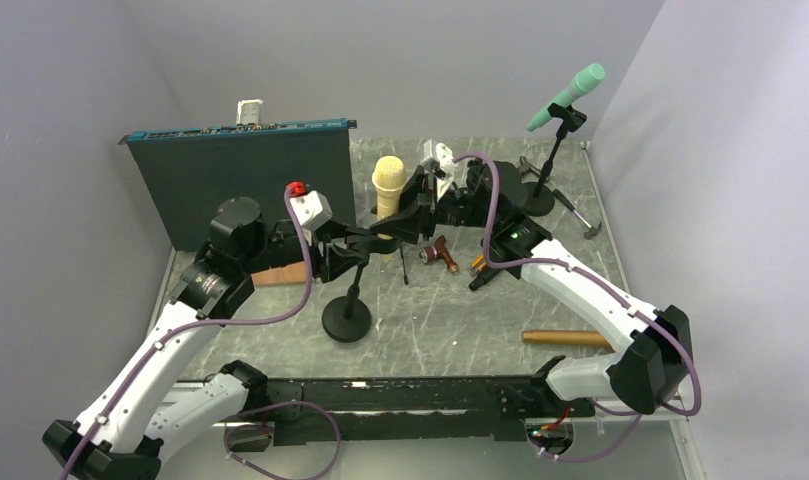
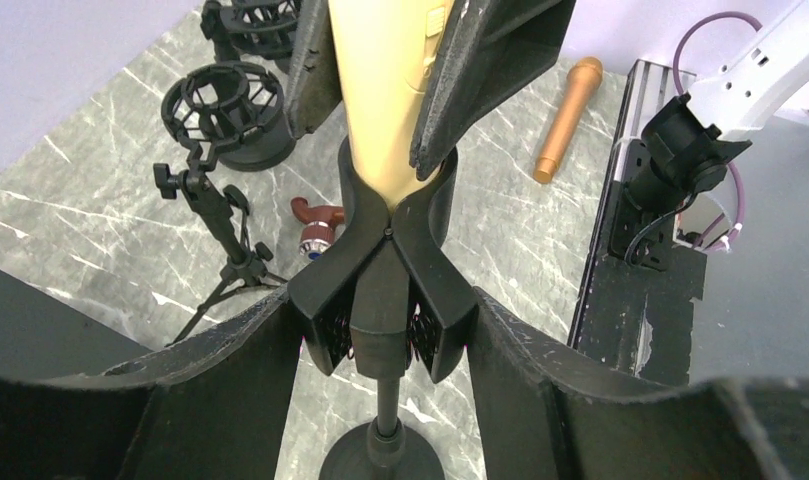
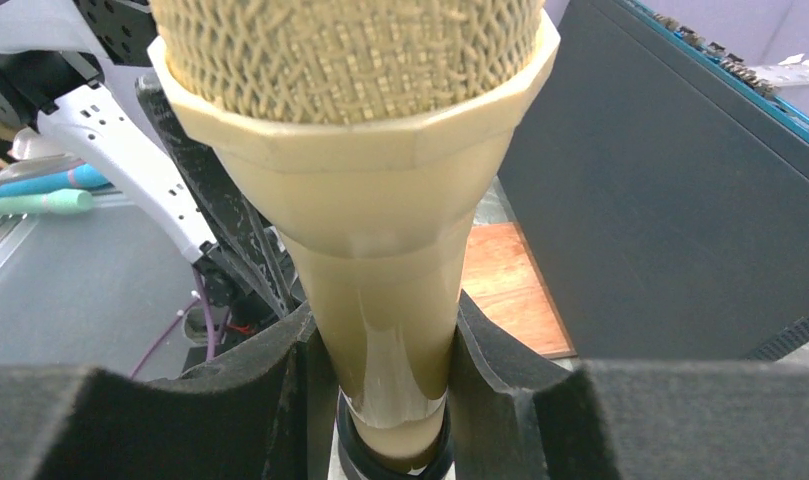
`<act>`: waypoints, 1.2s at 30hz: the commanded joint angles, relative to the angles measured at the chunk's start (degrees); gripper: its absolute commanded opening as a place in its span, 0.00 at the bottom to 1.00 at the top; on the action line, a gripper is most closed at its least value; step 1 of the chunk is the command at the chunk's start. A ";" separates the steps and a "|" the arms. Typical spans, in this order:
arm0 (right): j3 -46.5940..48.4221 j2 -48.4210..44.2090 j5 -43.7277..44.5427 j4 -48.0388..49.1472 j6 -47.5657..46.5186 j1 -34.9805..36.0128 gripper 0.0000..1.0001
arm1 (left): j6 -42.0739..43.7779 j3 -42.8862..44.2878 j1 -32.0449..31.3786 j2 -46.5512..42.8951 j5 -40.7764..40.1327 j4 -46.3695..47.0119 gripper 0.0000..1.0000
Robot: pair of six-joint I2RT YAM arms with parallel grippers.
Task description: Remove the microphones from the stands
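Seemingly light, rigid, slick-bodied microphone [image 3: 380,250]: right tool [image 3: 385,380] clamped on its tapered handle, a sensible hold; left tool [image 2: 385,330] pinches the stand [image 2: 383,400], steadying it.

- Microphone [image 3: 385,300]: cream-yellow body; woven mesh grille noted in the same tone.
- Stand [image 2: 385,300]: matte black throughout, clip, pole and round base.
- Table [image 1: 440,320]: grey-green marble pattern, veined in white.
- Second microphone [image 1: 570,95]: mint green.
- Loose microphone [image 1: 565,339]: copper-orange.
- Panel [image 1: 250,185]: dark grey, edged in teal along the top.
- Left arm [image 1: 170,350], right arm [image 1: 590,290]: white links, black joints, purple cables.
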 commanded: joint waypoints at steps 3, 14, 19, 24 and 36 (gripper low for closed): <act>-2.79 -2.48 2.17 8.30 3.76 -0.67 0.00 | -4.89 -3.06 -0.18 -2.60 1.50 10.01 0.60; -3.88 -1.90 1.84 11.12 5.16 -0.62 0.00 | -4.37 -3.67 -1.03 0.88 4.39 10.52 0.64; -4.80 -2.29 1.33 13.04 6.35 -0.62 0.00 | -4.30 -5.53 -1.85 -0.24 2.80 13.18 0.55; -4.89 -2.10 1.89 12.46 6.06 -0.61 0.00 | -1.79 -4.68 -2.03 0.15 -0.70 11.80 0.00; -5.79 -5.01 4.50 8.77 3.69 -0.80 0.00 | -2.83 -4.85 -2.18 -4.86 -3.10 9.35 0.62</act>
